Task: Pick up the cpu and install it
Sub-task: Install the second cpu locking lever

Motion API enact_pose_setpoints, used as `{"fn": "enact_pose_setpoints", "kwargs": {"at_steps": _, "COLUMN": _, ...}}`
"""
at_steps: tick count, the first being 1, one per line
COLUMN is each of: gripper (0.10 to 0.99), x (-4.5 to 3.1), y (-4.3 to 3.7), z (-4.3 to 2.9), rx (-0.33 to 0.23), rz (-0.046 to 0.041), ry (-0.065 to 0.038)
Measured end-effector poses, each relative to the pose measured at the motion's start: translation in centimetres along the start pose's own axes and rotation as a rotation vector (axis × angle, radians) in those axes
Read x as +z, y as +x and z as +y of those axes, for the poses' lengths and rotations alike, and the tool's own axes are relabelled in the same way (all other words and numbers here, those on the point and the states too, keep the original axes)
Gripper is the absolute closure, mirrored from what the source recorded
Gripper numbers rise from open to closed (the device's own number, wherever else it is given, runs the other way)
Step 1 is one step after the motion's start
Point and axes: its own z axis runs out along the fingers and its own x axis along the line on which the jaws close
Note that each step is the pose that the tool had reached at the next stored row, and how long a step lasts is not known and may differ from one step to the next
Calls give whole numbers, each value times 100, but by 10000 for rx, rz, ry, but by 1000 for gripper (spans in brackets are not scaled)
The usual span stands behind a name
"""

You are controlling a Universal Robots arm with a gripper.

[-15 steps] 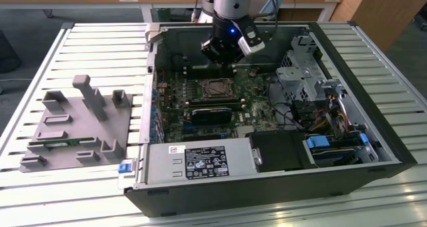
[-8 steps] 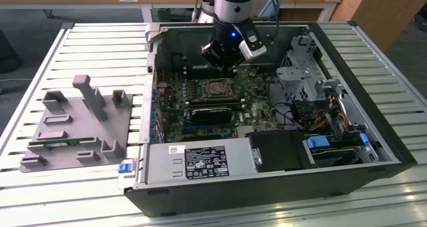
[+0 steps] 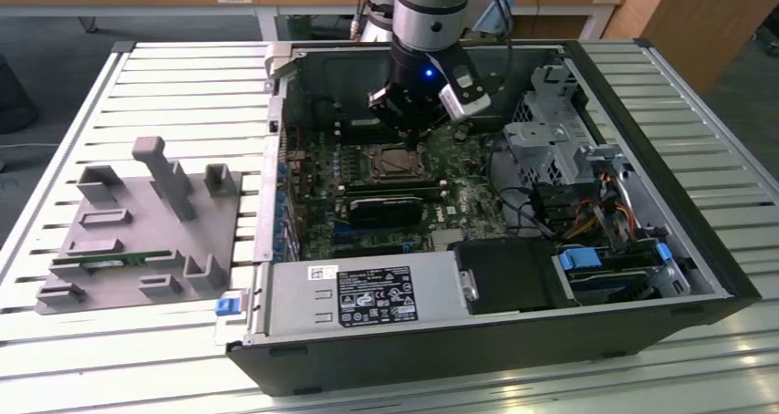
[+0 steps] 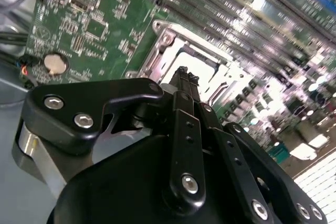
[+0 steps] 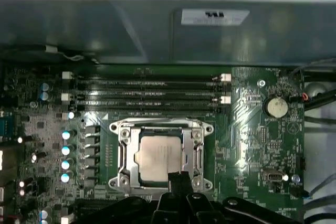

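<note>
While the open computer case [image 3: 487, 204] lies on the slatted surface [image 3: 182, 86], the cpu [image 5: 156, 157] sits in its socket [image 5: 160, 153]. The end effector [image 5: 177, 179] hovers just above it, fingers clenched, grasping nothing.

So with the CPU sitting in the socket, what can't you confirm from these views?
- Whether the gripper touches the cpu: in the first wrist view its tip overlaps the chip's edge.
- Finger state: in the second wrist view the gripper body hides the tip.
- Socket contents in the second wrist view: glare washes them out.
- Socket detail in the exterior view: too small, partly behind the arm.
</note>
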Motion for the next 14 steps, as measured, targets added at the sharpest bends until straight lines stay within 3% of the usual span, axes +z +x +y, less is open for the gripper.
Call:
{"fn": "enact_pose_setpoints", "kwargs": {"at_steps": 7, "gripper": 980, "x": -3, "y": 0, "z": -145, "rx": 0, "rz": 3, "ry": 2}}
{"fn": "enact_pose_setpoints", "kwargs": {"at_steps": 14, "gripper": 980, "x": 14, "y": 0, "z": -214, "rx": -1, "rz": 7, "ry": 2}}
